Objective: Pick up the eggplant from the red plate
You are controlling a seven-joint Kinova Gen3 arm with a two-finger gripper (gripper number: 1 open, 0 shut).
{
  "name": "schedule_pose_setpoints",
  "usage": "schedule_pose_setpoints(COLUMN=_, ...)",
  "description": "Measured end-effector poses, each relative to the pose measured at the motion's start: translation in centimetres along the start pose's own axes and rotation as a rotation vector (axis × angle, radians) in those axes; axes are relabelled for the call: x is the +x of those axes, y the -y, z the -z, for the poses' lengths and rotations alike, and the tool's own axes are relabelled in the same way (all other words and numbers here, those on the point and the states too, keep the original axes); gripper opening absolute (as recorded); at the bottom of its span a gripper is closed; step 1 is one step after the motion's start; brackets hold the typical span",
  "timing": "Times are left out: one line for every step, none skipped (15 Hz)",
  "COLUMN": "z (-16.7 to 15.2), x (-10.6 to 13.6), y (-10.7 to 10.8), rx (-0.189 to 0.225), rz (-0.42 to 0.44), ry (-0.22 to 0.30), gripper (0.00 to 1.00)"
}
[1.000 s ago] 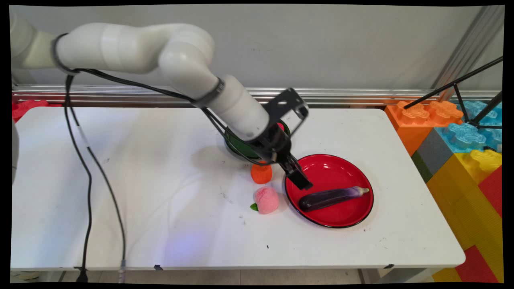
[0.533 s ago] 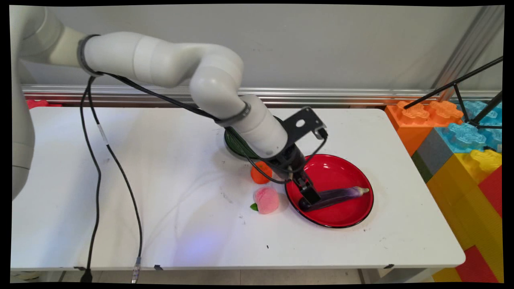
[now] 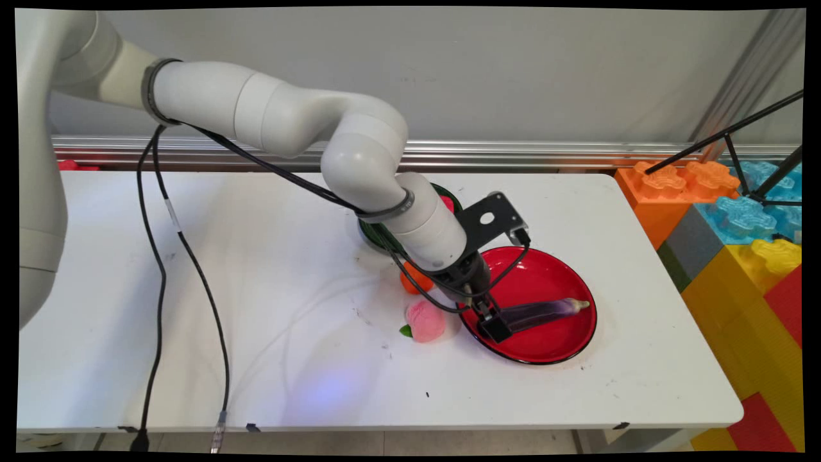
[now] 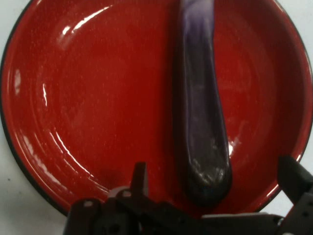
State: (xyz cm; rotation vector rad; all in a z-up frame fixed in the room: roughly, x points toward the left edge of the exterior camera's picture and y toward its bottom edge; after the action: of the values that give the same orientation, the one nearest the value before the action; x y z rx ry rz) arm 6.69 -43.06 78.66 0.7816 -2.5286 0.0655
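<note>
Down on the white counter (image 3: 256, 308) sits a red plate (image 3: 551, 346) with a black rim, and a purple eggplant (image 3: 545, 313) lies across it, its stem end pointing to the picture's right. In the hand view the plate (image 4: 98, 98) fills nearly the whole picture and the eggplant (image 4: 200, 122) runs from the top edge down to a rounded, dark blunt end near the bottom. Behind the plate, partly hidden by the arm, is a green bowl (image 3: 375, 232) with something red (image 3: 447, 203) showing at its far rim; what that is I cannot tell. An orange toy fruit (image 3: 414, 281) sits just left of the plate, and a pink peach (image 3: 424, 321) with a small green leaf lies nearer, beside the plate's left rim.

Reaching in from the upper left, the arm bends down at the wrist so the gripper (image 3: 495, 327) tilts steeply onto the plate at the eggplant's blunt end. Its jaws are spread, one finger (image 4: 139, 178) on each side of that end, with a gap showing on both sides. Black cables (image 3: 160, 269) hang from the arm to the counter's near edge.
</note>
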Motion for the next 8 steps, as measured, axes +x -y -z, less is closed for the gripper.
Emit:
schedule_pose_setpoints(z=-0.22, x=-0.1, y=-0.06, rx=0.003, rz=-0.002, ry=0.004, gripper=1.0)
schedule_pose_setpoints(z=-0.44, x=-0.19, y=-0.11, rx=0.006, rz=-0.005, ry=0.006, gripper=1.0)
schedule_pose_setpoints(z=-0.61, x=-0.24, y=-0.14, rx=0.008, rz=-0.007, ry=0.007, gripper=1.0)
schedule_pose_setpoints(z=-0.78, x=-0.28, y=-0.16, rx=0.011, rz=-0.01, ry=0.007, gripper=1.0)
schedule_pose_setpoints(z=-0.93, x=-0.33, y=-0.18, rx=0.014, rz=-0.013, ry=0.008, gripper=1.0)
schedule_pose_setpoints(z=-1.05, x=-0.35, y=-0.21, rx=0.016, rz=-0.017, ry=0.007, gripper=1.0)
schedule_pose_setpoints(z=-1.12, x=-0.37, y=-0.23, rx=0.017, rz=-0.02, ry=0.007, gripper=1.0)
schedule_pose_setpoints(z=-1.2, x=-0.37, y=-0.24, rx=0.019, rz=-0.028, ry=0.004, gripper=0.0)
